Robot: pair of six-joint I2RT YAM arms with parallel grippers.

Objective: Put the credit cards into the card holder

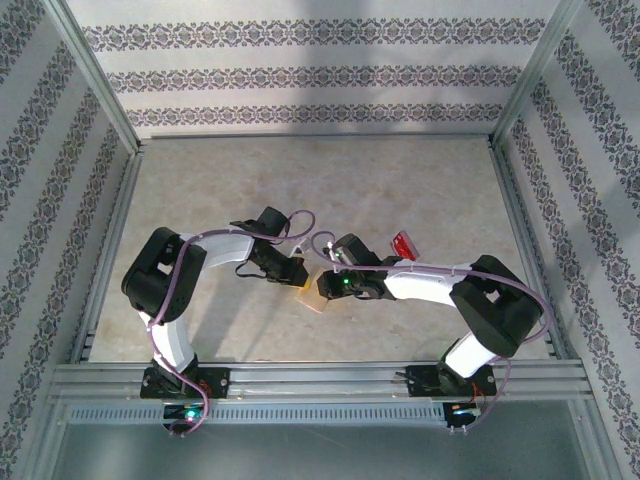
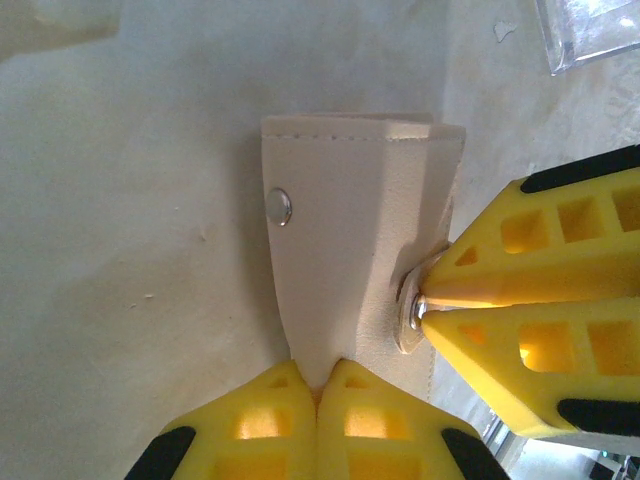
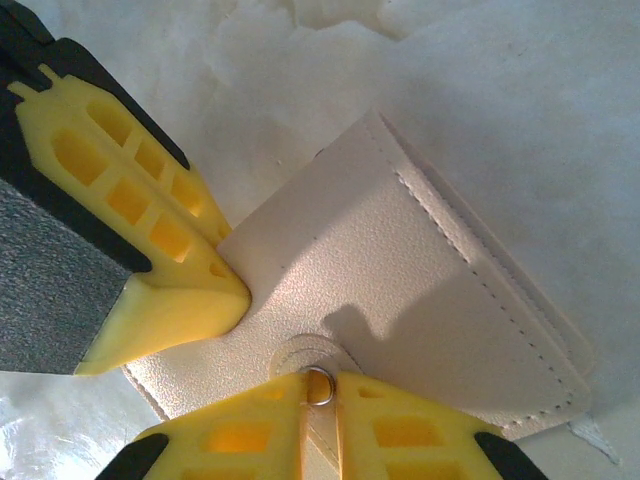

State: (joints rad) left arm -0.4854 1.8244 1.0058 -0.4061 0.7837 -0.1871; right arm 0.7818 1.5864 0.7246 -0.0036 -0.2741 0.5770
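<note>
The tan card holder (image 1: 312,300) lies mid-table between both grippers. In the left wrist view my left gripper (image 2: 320,390) is shut on the pointed end of a flap of the card holder (image 2: 340,220), which shows one snap stud. My right gripper (image 2: 425,302) straddles the metal snap piece at the flap's right edge. In the right wrist view the right gripper (image 3: 320,385) is part open around the snap tab of the card holder (image 3: 420,290), and the left gripper (image 3: 235,272) clamps the flap's edge. A red credit card (image 1: 403,246) lies just beyond the right arm. A clear card (image 2: 590,35) lies beyond the holder.
Metal frame rails (image 1: 320,380) run along the table's near edge and up both sides. Patterned walls enclose the table. The two grippers, left (image 1: 295,275) and right (image 1: 328,288), stand almost touching over the holder.
</note>
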